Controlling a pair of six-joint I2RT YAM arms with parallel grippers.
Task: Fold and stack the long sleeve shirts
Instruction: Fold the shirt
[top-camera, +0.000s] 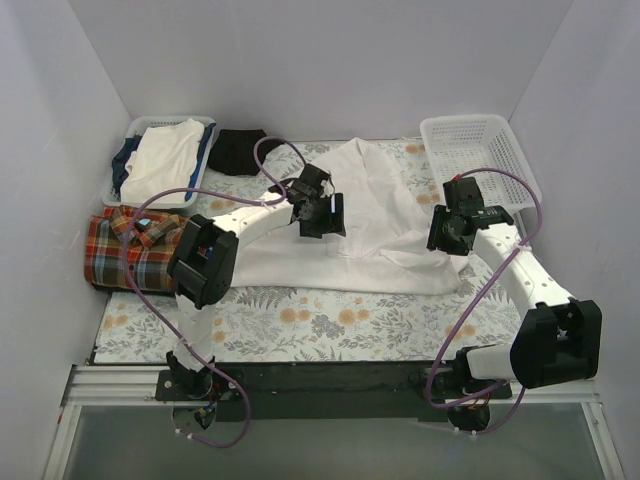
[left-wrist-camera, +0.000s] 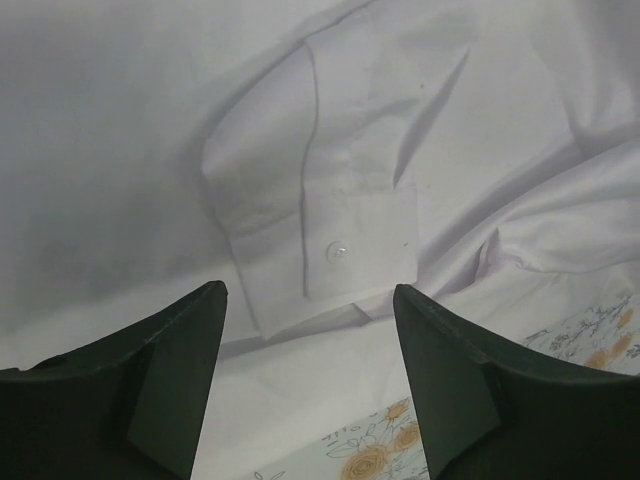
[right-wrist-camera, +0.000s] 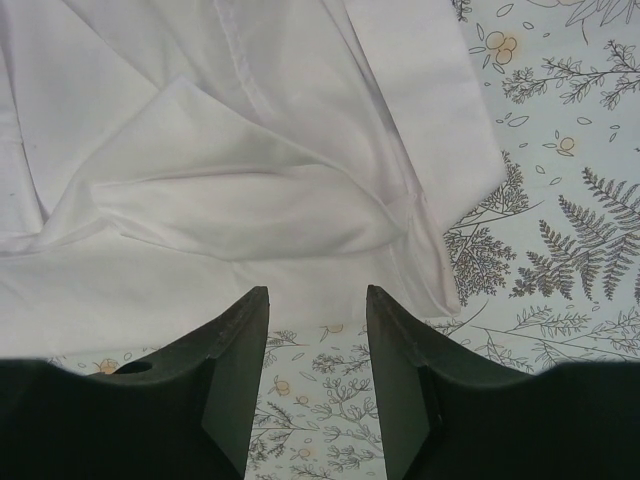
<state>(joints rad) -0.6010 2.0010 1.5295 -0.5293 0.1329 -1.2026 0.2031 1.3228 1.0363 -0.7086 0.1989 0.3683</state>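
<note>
From above, the white shirt (top-camera: 370, 215) lies spread across the middle of the worktop (top-camera: 330, 320), reaching toward the far edge, with its front facing up and its cloth loosely creased. The plaid shirt (top-camera: 135, 250) lies bunched at the left edge. A white basket (top-camera: 205, 125) with light and dark cloth in it sits in the far left corner, and a black garment (top-camera: 238, 150) lies just beside it along the far edge. A white basket (top-camera: 480, 150) stands in the far right corner. The left gripper (top-camera: 322, 218) hangs over the middle of the white shirt. The right gripper (top-camera: 447, 237) hangs over the shirt's right side.

In the left wrist view, the claw's two dark fingers (left-wrist-camera: 170, 370) are spread wide and nothing is pinched between them. Past their tips a sleeve cuff (left-wrist-camera: 320, 200) lies flat on the body of the shirt, with its button (left-wrist-camera: 336, 251) showing. A strip of the flowered worktop shows at the lower right.

In the right wrist view, this claw's fingers (right-wrist-camera: 230, 390) are also spread and hold nothing. They point at a folded edge of the white shirt, which lies rumpled just beyond the tips. Bare flowered worktop runs under the fingers and off to the right.
</note>
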